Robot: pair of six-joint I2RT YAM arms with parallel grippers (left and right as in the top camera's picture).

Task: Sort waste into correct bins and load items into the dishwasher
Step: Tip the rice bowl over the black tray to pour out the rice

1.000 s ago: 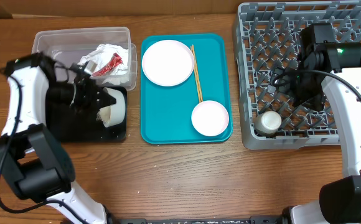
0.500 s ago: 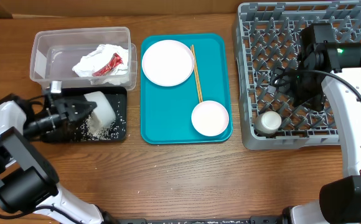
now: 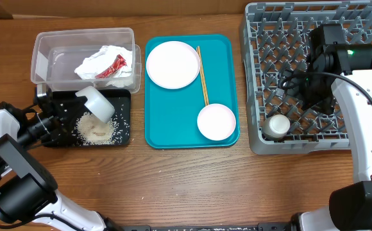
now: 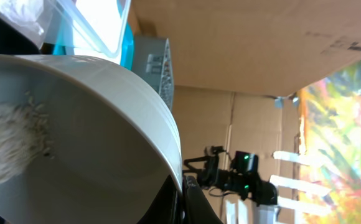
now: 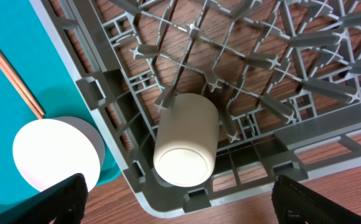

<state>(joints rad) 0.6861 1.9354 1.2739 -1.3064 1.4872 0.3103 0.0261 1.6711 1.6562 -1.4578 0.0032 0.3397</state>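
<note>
While the left tool (image 3: 77,110) pinches a tipped white bowl (image 3: 97,102) over the black tray (image 3: 123,138) at nine o'clock, rice (image 3: 96,130) pours out. Next, I judge, the emptied bowl must cross to the rack (image 3: 263,38) at three o'clock, beneath the wide-open, empty right tool (image 5: 183,199).

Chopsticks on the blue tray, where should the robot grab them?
Probably from straight above, pinching across both chopsticks at their lower half, past the plate and short of the bowl. They lie flat, thin and side by side on the teal tray, so one pinch could catch both.
</note>
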